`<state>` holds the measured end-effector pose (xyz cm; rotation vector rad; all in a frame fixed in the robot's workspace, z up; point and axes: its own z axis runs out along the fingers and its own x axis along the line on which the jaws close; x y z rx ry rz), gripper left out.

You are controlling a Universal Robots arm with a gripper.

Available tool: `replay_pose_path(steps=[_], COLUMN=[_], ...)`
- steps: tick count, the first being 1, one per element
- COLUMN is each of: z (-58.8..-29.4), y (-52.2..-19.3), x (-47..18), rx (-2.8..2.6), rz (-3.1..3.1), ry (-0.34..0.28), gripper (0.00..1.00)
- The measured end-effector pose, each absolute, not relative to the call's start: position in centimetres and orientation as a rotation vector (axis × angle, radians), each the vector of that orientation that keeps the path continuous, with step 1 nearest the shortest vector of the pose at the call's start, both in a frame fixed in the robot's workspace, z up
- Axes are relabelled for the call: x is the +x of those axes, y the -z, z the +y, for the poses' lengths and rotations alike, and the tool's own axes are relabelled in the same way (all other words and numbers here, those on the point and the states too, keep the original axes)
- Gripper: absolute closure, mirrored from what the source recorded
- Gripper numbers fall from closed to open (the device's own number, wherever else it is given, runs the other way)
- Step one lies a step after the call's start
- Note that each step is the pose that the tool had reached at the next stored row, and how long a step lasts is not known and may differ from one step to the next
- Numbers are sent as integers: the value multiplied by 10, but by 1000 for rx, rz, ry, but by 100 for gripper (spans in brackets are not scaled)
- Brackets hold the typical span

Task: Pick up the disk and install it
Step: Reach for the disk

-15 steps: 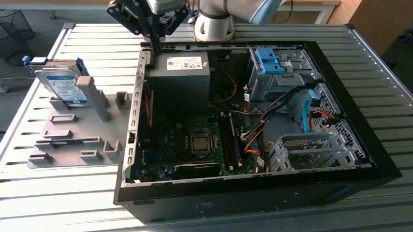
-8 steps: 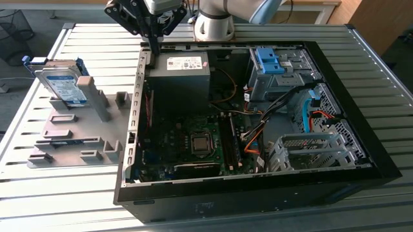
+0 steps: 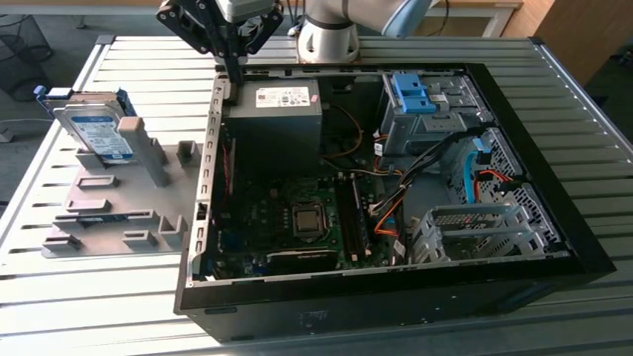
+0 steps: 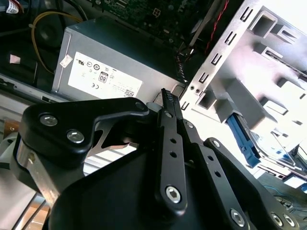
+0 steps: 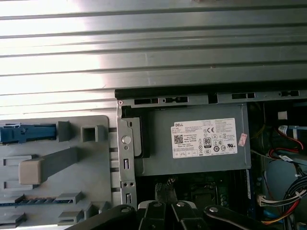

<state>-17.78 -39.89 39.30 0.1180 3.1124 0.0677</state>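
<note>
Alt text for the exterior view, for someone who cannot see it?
A robot arm's gripper, shut and empty, hangs over the edge of an open computer case lying on a slatted metal table. At the exterior view's left, the disk in its blue caddy stands propped in a grey holder, apart from the gripper.

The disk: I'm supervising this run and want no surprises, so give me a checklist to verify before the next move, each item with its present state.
1. Disk standing in the grey holder, nothing on it: ok.
2. Tool holding nothing: ok; it is shut.
3. Tool lined up over the disk: not ok; it hangs at the case's edge by the power supply.
4. Case side open: ok.
5. Drive bay slot free: cannot tell.
</note>
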Motion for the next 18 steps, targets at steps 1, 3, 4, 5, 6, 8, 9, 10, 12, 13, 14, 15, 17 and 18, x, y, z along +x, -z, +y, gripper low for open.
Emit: replay_pose_path(steps=[1,3,4,5,6,8,9,10,12,13,14,15,17,18], z=[-399,-399,-399,-399,-399,-399,-399,-399,-399,-399,-399,-399,-399,-399], y=[-393,-393,-393,-393,-393,-393,-393,-393,-393,-393,-393,-393,-393,-393], x=[-178,-179,-179,-180,-180,-181,-181,-182,-182,-183,-183,-184,-184,-185], rx=[118,118,118,118,118,118,118,118,118,118,118,118,118,118], rz=[3112,3112,3112,3113,3112,3113,3112,3113,3112,3112,3112,3112,3113,3112], ry=[-68,-68,-68,-68,-68,-68,-68,-68,-68,-68,-68,-68,-68,-68], gripper=[89,89,89,89,89,89,89,89,89,89,89,89,89,89])
